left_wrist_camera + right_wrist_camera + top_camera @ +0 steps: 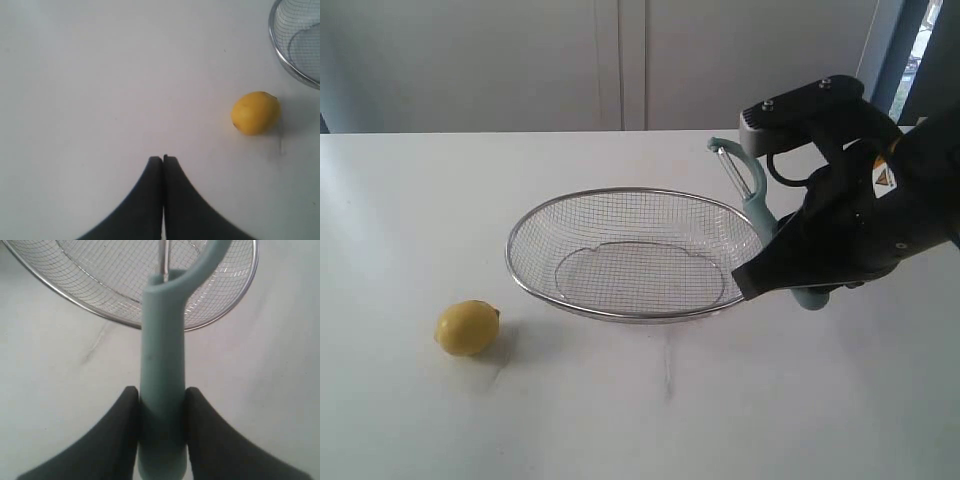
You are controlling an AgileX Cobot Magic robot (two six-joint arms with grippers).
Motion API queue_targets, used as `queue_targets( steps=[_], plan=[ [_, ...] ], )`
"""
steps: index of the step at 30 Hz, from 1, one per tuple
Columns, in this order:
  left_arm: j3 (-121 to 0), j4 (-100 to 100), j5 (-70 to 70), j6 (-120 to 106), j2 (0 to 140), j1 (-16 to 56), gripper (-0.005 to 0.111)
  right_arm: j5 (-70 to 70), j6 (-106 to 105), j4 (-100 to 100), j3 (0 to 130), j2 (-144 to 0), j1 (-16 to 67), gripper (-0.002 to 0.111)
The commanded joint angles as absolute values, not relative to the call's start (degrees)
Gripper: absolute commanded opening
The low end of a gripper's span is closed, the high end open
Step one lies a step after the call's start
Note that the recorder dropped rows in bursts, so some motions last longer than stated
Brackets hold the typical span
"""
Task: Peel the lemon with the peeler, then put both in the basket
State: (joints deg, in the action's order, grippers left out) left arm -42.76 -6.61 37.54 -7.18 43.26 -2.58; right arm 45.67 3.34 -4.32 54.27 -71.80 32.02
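Peeler [756, 205] steeply tilted in the right tool [161, 392], blade end high, handle gripped low; left tool [163, 159] closed, empty.

Lemon [467, 327] left of wire basket [510, 262]

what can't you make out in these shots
Peeler: exterior view, lower handle hidden behind the right arm; right wrist view, blade cut off by the top edge.
Left arm: outside the exterior view; only its shut fingers show, in the left wrist view.
Basket: cut off by the edges in both wrist views.
Lemon: underside unseen.
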Motion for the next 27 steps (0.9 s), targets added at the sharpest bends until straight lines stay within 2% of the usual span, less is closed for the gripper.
queue_targets(
  steps=[1, 6, 27],
  plan=[
    [-44.94, -11.46, 40.24, -11.64, 48.68, -2.6, 0.0, 45.72, 2.84, -4.35, 54.77, -71.41, 31.97, 0.001],
    [-46.45, -15.63, 40.48, -15.74, 54.4, -1.79, 0.0, 45.72, 2.84, -4.35, 54.77, -71.41, 31.97, 0.001],
    [-55.2, -10.57, 40.77, -18.01, 76.04, 12.78, 0.0, 45.5, 2.84, -4.35, 54.77, -71.41, 31.97, 0.001]
  ],
)
